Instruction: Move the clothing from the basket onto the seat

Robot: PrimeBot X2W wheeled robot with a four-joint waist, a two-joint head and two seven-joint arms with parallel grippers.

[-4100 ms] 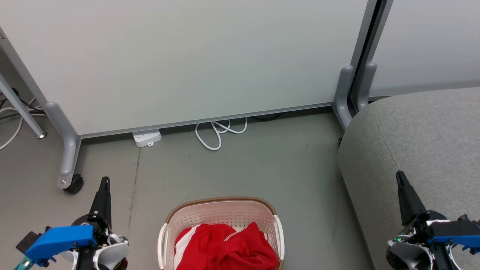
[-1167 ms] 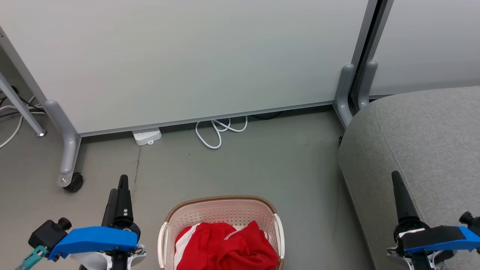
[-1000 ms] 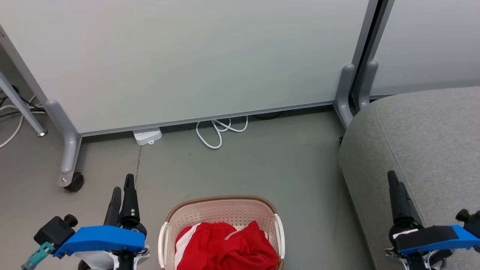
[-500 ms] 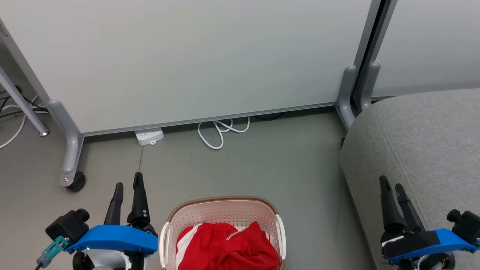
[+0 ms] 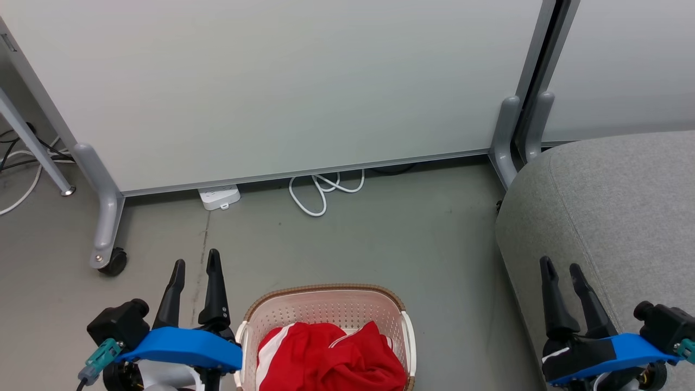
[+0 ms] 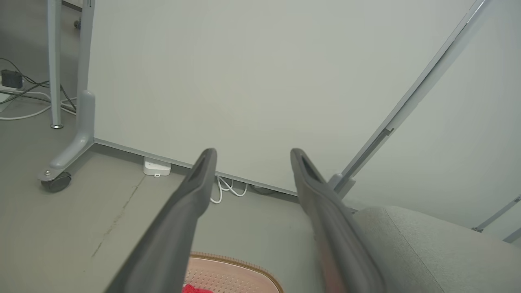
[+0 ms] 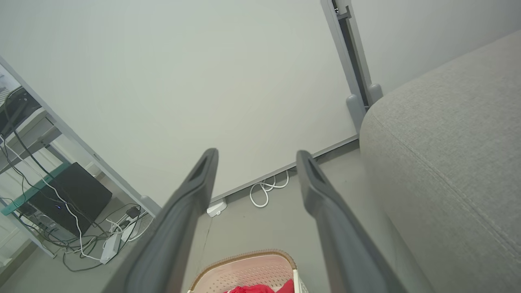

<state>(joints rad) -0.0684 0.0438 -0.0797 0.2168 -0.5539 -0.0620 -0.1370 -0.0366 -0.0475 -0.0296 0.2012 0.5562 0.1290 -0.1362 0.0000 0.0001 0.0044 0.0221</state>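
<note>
**A:** What does the clothing look like?

**B:** The clothing (image 5: 331, 358) is a crumpled bright red heap. It has a white panel with thin red stripes at its left side and a fine white line across the middle. It lies inside the basket (image 5: 324, 288), low against the near side, so the perforated far wall is bare.

**A:** And the basket itself?

**B:** It is pale pink with a brown braided rim and a white handle on each side. It stands on the grey floor (image 5: 391, 233), and the head view's bottom edge cuts it off.

**A:** Where are the end effectors relative to it?

**B:** The left end effector (image 5: 194, 260) is just beside the basket's left handle. Its fingers are spread wide and hold nothing. The right end effector (image 5: 559, 265) is well to the right, above the near edge of the seat (image 5: 624, 201), and it is also wide and empty. Both are apart from the clothing.

**A:** And the seat?

**B:** It is grey upholstery with a rounded corner and a seam, and a strip of floor separates it from the basket. Beyond stands a pale partition (image 5: 271, 81), with a looped white cable (image 5: 321, 191) and a power strip (image 5: 220, 196) at its foot.
</note>
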